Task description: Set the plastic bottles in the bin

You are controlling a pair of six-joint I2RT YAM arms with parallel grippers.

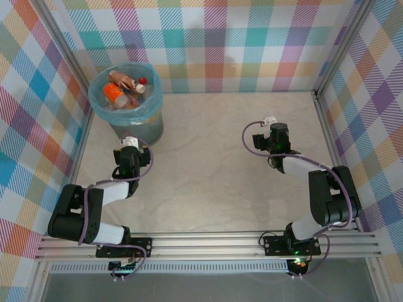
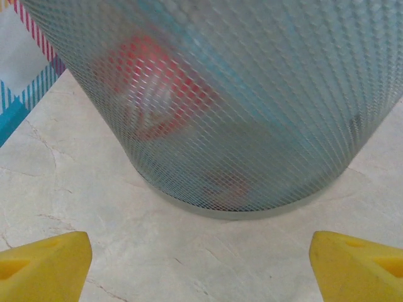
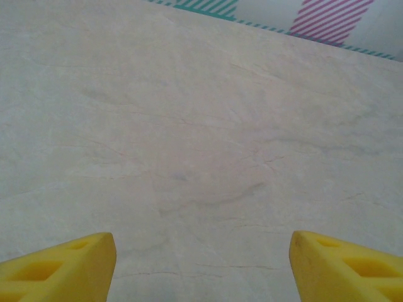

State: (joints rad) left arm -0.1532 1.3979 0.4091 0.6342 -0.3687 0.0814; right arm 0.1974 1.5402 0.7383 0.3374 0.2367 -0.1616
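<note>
Bottles (image 1: pixel 117 92) in bin (image 1: pixel 140 129) at 10 o'clock — light, slick, crushable; you grip mid-body. Left claw (image 2: pixel 201 264) wide, right claw (image 3: pixel 201 267) part-open — both empty.

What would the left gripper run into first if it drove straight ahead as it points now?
The bin, low on its wall, dead ahead of the open left gripper. Only bare table lies between them; the gap is hard to judge.

bin (image 1: pixel 137 126) far-left, plastic bottles (image 1: pixel 121 92) inside | left pincer (image 1: pixel 131 142) beside bin | right pincer (image 1: pixel 269 121) well apart
</note>
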